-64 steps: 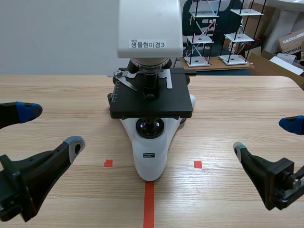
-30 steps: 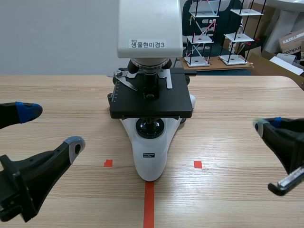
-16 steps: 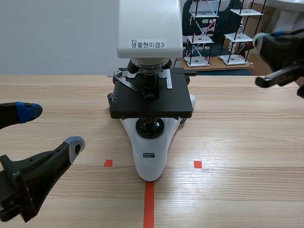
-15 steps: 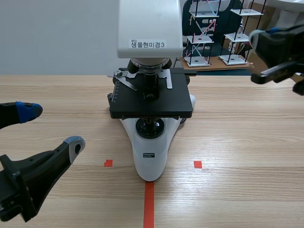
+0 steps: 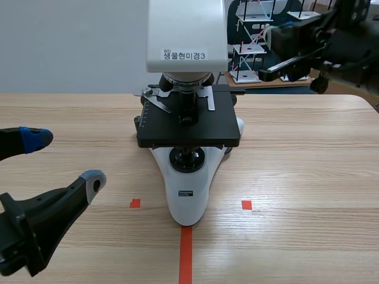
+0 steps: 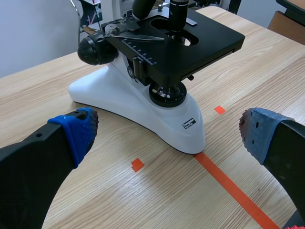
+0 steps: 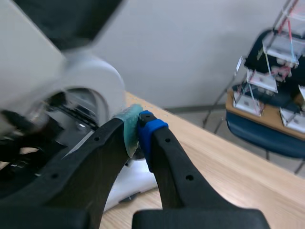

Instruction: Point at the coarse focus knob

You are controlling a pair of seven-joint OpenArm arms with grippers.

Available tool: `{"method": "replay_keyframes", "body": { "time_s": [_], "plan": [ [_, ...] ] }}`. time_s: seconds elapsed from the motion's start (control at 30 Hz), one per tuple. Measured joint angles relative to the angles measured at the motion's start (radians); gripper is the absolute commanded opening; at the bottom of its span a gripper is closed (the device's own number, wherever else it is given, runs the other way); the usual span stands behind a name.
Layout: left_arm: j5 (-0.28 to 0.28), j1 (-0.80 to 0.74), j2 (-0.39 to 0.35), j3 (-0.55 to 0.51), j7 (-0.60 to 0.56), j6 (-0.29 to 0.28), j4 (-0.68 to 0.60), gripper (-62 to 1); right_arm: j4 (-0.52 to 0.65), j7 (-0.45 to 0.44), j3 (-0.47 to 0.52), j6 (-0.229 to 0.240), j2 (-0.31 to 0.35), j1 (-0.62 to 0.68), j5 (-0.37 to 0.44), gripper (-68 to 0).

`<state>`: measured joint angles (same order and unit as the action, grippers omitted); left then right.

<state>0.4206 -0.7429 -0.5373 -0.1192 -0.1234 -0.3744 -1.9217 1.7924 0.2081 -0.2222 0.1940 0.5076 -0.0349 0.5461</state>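
The microscope point(image 5: 188, 118) stands mid-table, with a white body, a black stage and a label on its head. A large black focus knob point(image 6: 95, 49) shows on its side in the left wrist view. A round white part point(image 5: 239, 125) pokes out beside the stage's right edge. My right gripper point(image 5: 273, 36) hangs high at the upper right, shut on nothing, level with the microscope head and a little off it. In its own view the gripper's shut tips point(image 7: 138, 128) sit close to the blurred white head point(image 7: 90, 81). My left gripper point(image 5: 62, 158) rests open, low at the left.
Wire-frame model stands point(image 5: 251, 41) sit on a bench behind the table, right behind the raised right arm. The table's right edge point(image 5: 367, 103) curves off near there. Bare wood lies to both sides of the microscope base point(image 6: 143, 109).
The right gripper has shut, risen from low at the table's right and swung left toward the microscope head. The left arm has not moved.
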Motion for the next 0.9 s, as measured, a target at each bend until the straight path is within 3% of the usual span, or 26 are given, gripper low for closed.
{"method": "replay_keyframes", "body": {
  "time_s": [0.2,0.47,0.57,0.73,0.9],
  "plan": [
    [0.000,0.000,0.000,0.000,0.000,0.000,0.000,1.4,-0.174,0.009,-0.037,0.002,-0.035,-0.100,0.001,-67.5],
    [0.000,0.000,0.000,0.000,0.000,0.000,0.000,1.4,-0.258,0.070,-0.095,0.008,-0.071,-0.243,0.001,-67.3],
    [0.000,0.000,0.000,0.000,0.000,0.000,0.000,1.4,-0.298,0.141,-0.096,0.012,-0.097,-0.291,0.002,-67.3],
    [0.000,0.000,0.000,0.000,0.000,0.000,0.000,1.4,-0.346,0.223,-0.114,0.072,-0.108,-0.333,0.024,-67.3],
    [0.000,0.000,0.000,0.000,0.000,0.000,0.000,1.4,-0.350,0.349,-0.138,0.080,-0.132,-0.363,0.032,-67.3]
  ]
}}
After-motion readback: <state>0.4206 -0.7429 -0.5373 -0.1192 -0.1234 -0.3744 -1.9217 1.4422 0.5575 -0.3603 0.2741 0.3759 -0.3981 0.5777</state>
